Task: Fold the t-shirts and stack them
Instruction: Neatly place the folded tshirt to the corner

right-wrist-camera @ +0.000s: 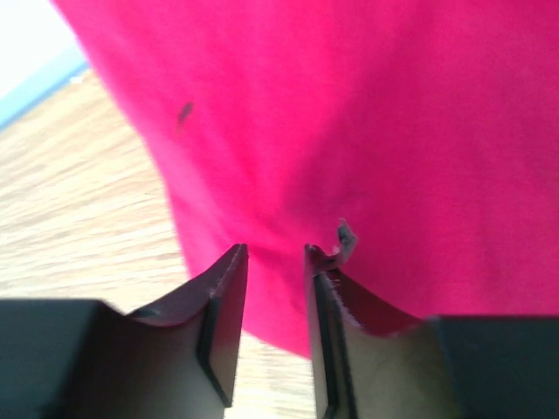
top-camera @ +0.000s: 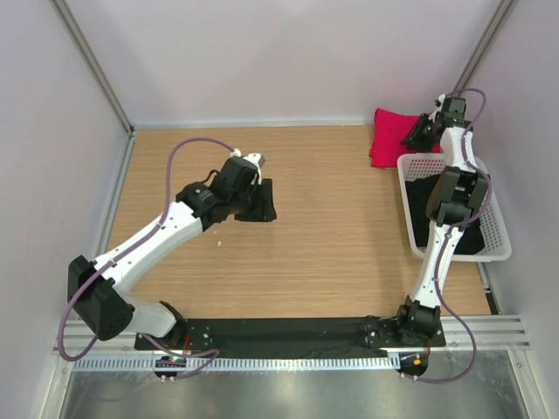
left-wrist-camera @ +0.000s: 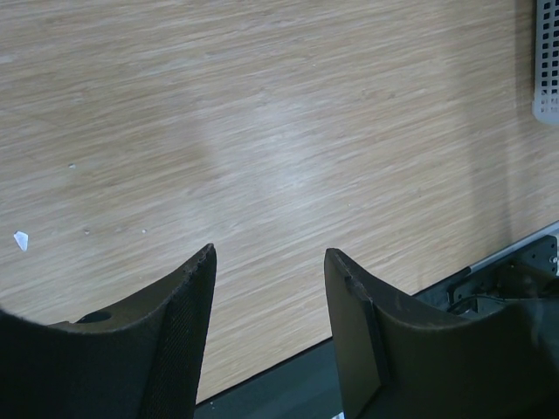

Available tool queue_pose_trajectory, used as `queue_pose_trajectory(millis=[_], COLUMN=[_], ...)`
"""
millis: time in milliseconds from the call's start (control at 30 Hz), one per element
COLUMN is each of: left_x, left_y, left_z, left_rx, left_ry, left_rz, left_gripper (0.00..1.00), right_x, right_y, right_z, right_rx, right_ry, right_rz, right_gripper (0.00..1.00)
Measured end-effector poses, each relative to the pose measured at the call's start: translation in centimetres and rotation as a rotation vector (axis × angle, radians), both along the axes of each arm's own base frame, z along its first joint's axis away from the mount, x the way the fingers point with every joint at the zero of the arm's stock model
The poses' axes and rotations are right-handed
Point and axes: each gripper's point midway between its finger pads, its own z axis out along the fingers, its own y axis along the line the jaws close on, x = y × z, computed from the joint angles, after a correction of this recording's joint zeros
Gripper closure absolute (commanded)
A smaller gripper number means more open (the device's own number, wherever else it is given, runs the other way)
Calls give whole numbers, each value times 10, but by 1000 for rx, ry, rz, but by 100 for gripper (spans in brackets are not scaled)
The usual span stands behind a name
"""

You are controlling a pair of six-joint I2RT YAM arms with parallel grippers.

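The crimson t-shirt lies folded at the table's 1 o'clock corner. Its right edge is hidden behind the right gripper and the white lattice basket at 3 o'clock. Soft matte cloth creases toward the narrowly parted tips, and whether they pinch it is unclear. The arm mostly covers dark fabric in the basket. The left gripper hangs spread and empty over the wood grain.

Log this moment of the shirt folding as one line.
left claw: open, empty, above table | right claw: narrowly parted at red shirt, grip unclear | red shirt: on table next to basket
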Motion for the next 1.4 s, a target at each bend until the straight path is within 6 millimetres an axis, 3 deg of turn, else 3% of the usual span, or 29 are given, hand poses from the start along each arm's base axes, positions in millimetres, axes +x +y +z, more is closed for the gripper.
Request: queue_pose_trajectory(millis=[133, 233, 433, 533, 633, 733, 800, 900, 1000, 1167, 1267, 1400], left_x=[-1, -1, -4, -11, -17, -23, -27, -35, -41, -52, -55, -55], left_y=[-1, -1, 3, 10, 21, 33, 43, 57, 70, 81, 82, 77], left_z=[3, 8, 19, 21, 22, 25, 27, 24, 13, -18, -26, -25], left_rx=[-5, -9, -32, -52, -67, -81, -83, -82, -80, -81, -88, -110], left_ry=[2, -5, -25, -27, -26, -29, -39, -44, -27, 56, 92, 100], left_rz=[-5, -6, 1, 21, 46, 74, 95, 122, 157, 190, 191, 170], left_gripper=[45, 44, 43, 42, 42, 39, 36, 34, 33, 33, 33, 33], right_x=[7, 11, 1, -27, -75, -126, -166, -226, -282, -332, -343, -331], right_y=[9, 20, 53, 101, 172, 245, 291, 332, 339, 320, 313, 306], right_z=[21, 45, 124, 158, 171, 163, 143, 98, 54, 24, 24, 39], right_rx=[48, 81, 123, 127, 142, 163, 176, 185, 199, 223, 231, 197], right_ry=[-44, -84, -187, -212, -197, -151, -89, 36, 165, 238, 227, 159], right_rz=[3, -1, 13, 86, 208, 356, 457, 555, 574, 524, 500, 475], right_gripper=[49, 48, 46, 45, 44, 42, 41, 40, 39, 39, 38, 36])
